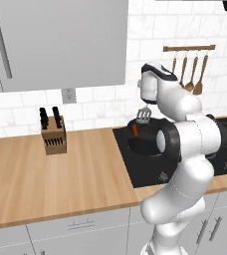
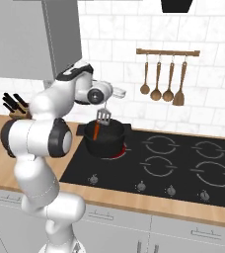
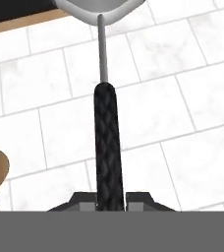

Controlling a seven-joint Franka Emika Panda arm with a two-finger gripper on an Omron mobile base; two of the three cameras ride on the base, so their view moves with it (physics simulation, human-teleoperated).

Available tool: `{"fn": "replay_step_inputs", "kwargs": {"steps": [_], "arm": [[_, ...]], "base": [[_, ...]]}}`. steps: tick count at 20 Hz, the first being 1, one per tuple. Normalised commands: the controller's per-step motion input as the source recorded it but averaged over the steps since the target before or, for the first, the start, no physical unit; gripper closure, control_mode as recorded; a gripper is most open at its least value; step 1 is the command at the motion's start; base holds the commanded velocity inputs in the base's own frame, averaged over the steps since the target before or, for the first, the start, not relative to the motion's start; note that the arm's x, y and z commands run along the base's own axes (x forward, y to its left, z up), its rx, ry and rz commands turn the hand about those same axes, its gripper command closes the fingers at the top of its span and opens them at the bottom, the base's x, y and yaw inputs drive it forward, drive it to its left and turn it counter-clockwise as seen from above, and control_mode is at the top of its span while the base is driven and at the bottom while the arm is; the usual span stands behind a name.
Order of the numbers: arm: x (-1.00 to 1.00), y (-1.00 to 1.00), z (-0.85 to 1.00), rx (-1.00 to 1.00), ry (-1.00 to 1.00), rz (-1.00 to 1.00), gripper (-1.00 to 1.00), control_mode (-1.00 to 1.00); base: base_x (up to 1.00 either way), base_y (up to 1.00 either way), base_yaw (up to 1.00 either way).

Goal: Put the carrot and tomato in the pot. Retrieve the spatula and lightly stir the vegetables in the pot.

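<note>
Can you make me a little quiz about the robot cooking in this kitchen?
1. True or false: the gripper is shut on the spatula.
2. Which vegetable pokes up inside the pot? A) broccoli B) carrot C) corn
3. Fill in: the spatula's silver head hangs just above the ____.

Key: 1 true. 2 B. 3 pot.
</note>
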Motion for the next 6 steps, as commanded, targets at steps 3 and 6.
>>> {"fn": "replay_step_inputs", "kwargs": {"steps": [3, 6], "arm": [[-0.28, -0.37, -1.0, -0.02, 0.0, -0.02, 1.0, -1.0], [-0.25, -0.21, -1.0, -0.06, -0.04, -0.01, 1.0, -1.0]], "base": [[0.0, 0.0, 0.0], [0.0, 0.0, 0.0]]}}
